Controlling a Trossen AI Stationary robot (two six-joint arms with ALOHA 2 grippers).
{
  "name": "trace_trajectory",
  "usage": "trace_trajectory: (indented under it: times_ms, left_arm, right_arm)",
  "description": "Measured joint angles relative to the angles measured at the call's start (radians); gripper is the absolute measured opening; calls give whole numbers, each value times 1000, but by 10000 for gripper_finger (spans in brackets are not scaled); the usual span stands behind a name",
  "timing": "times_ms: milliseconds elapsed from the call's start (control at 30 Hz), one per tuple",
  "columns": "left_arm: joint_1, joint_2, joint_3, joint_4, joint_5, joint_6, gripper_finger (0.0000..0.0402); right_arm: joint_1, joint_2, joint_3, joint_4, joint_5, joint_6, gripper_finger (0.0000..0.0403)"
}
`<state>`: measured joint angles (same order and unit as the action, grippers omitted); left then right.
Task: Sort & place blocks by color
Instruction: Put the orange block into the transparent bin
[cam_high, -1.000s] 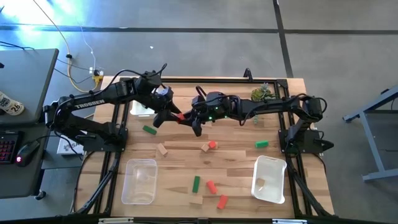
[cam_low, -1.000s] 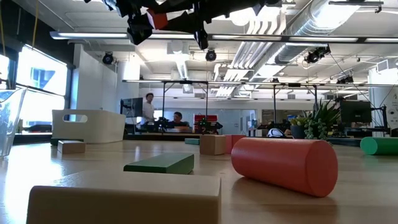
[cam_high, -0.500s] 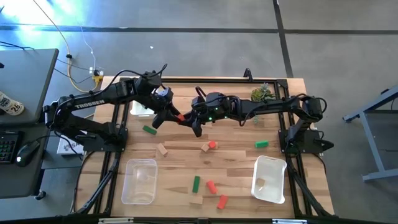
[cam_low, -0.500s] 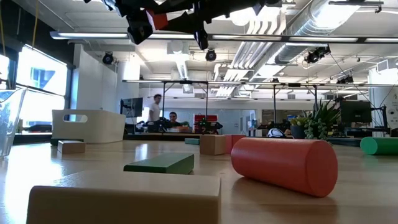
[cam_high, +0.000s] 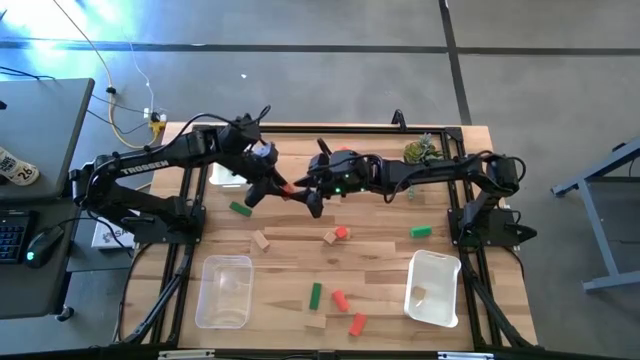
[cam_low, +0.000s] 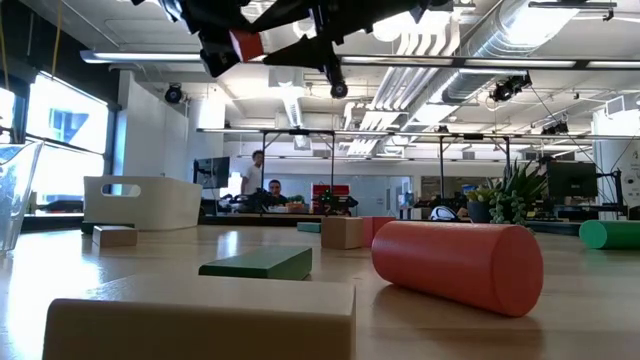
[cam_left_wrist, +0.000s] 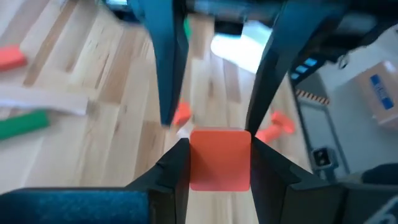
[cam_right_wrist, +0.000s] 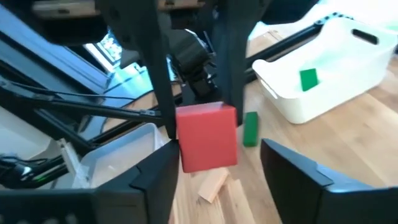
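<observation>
Above the table's rear centre the left gripper (cam_high: 276, 188) is clamped on a red cube (cam_left_wrist: 219, 158), while the right gripper (cam_high: 306, 191) meets it with jaws apart on either side of that cube. The white bin (cam_right_wrist: 323, 74) at the back holds a green block (cam_right_wrist: 308, 79). At the front, the right white bin (cam_high: 433, 290) holds one tan block (cam_high: 419, 295); the left clear tray (cam_high: 224, 291) shows no contents, and other blocks (cam_high: 338, 298) lie loose on the table (cam_high: 380, 255).
</observation>
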<state>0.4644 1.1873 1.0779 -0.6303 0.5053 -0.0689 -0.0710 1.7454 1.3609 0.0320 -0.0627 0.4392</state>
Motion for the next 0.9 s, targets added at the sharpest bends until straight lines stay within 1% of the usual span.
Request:
trace_trajectory:
  times_ms: [167, 400, 567, 700, 900]
  left_arm:
    - [0, 0, 0, -113, -77, 12, 100]
    - [-25, -5, 0, -291, -99, 11, 100]
    - [-63, -18, 0, -394, -155, -4, 100]
    - [-100, -33, 0, -438, -211, -63, 100]
    - [-180, -52, 0, -518, -266, -233, 101]
  right_arm:
    - [-14, 0, 0, -18, 2, 7, 249]
    - [-54, -1, 0, -62, 39, 9, 251]
    - [-105, -1, 0, -107, 99, 10, 252]
    - [-149, -1, 0, -139, 123, 32, 252]
    - [-213, -1, 0, -198, 124, 35, 252]
